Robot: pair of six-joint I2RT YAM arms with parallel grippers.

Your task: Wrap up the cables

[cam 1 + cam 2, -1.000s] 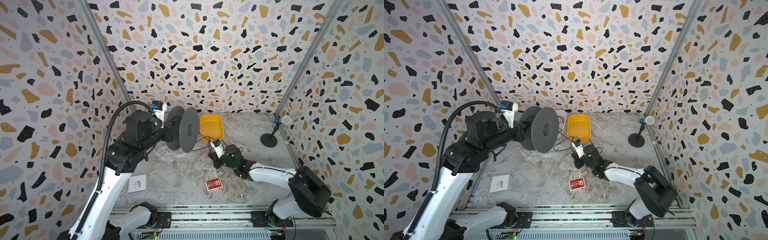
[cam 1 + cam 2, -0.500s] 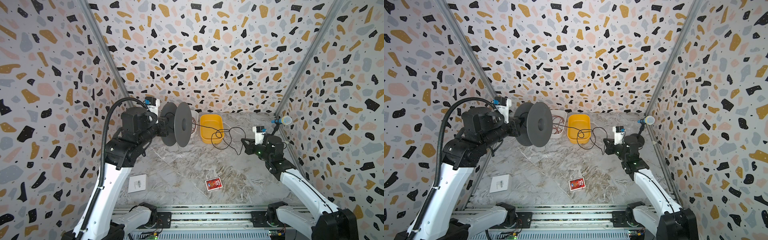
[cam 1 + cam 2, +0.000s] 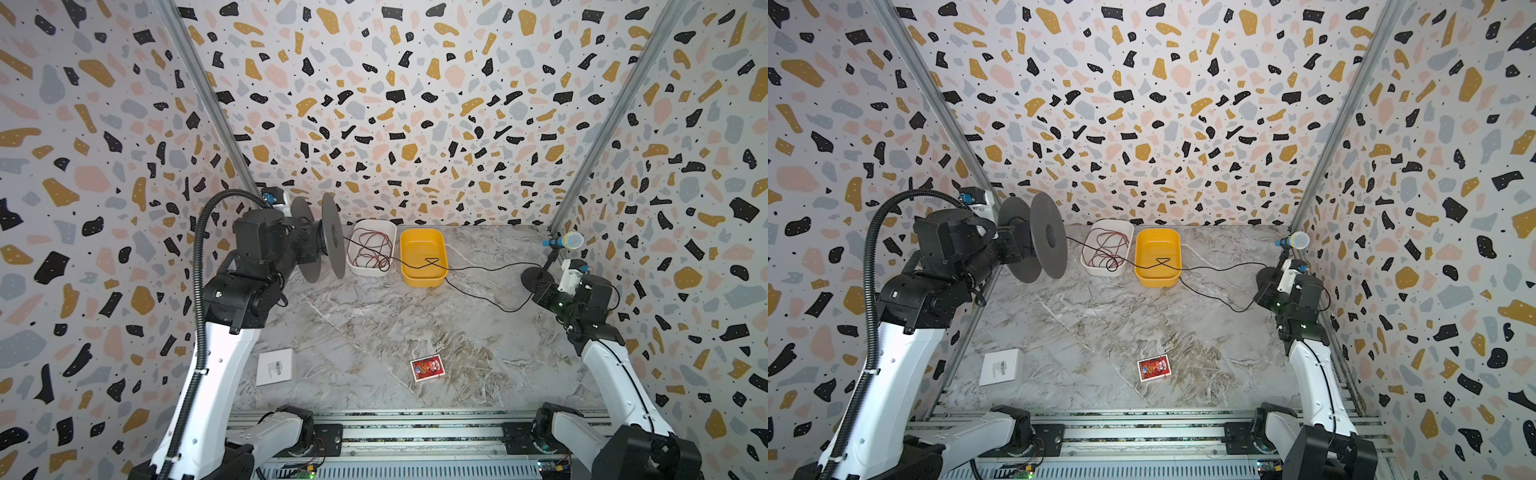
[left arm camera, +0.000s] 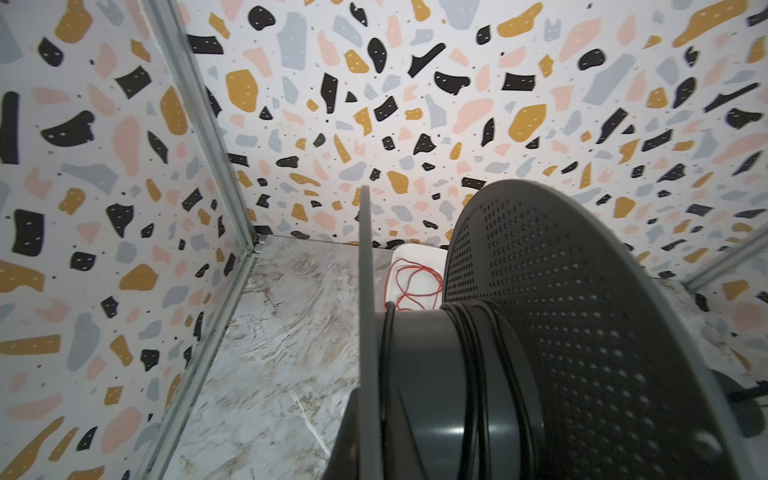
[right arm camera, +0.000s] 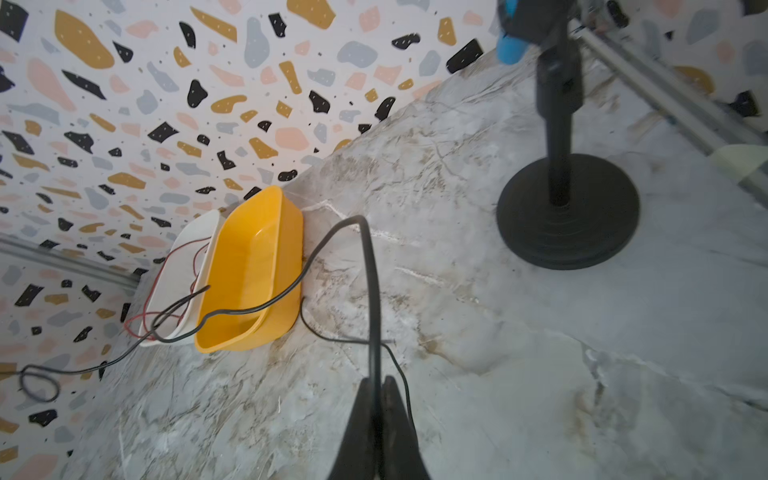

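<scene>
The cables are one thin black cord (image 3: 478,269) (image 3: 1221,268). It runs from a grey spool (image 3: 332,241) (image 3: 1048,237) at the back left, over a white tray (image 3: 374,224) and a yellow tub (image 3: 424,232), to the right side. My left gripper (image 4: 365,432) is shut on the spool's thin flange, and a few turns of cord (image 4: 473,353) lie on the hub. Near the right wall my right gripper (image 5: 377,386) (image 3: 536,291) is shut on the cord (image 5: 370,270), a little above the table. A slack loop sags to the table beside it.
A thin reddish wire (image 3: 370,249) lies coiled in the white tray. A black microphone stand (image 3: 536,277) with a blue microphone (image 3: 563,241) stands just behind my right gripper. A red packet (image 3: 427,368) and a white box (image 3: 274,366) lie nearer the front.
My right gripper has swung from beside the yellow tub out to the right wall, drawing the cord across the table. The left arm has carried the spool toward the left wall.
</scene>
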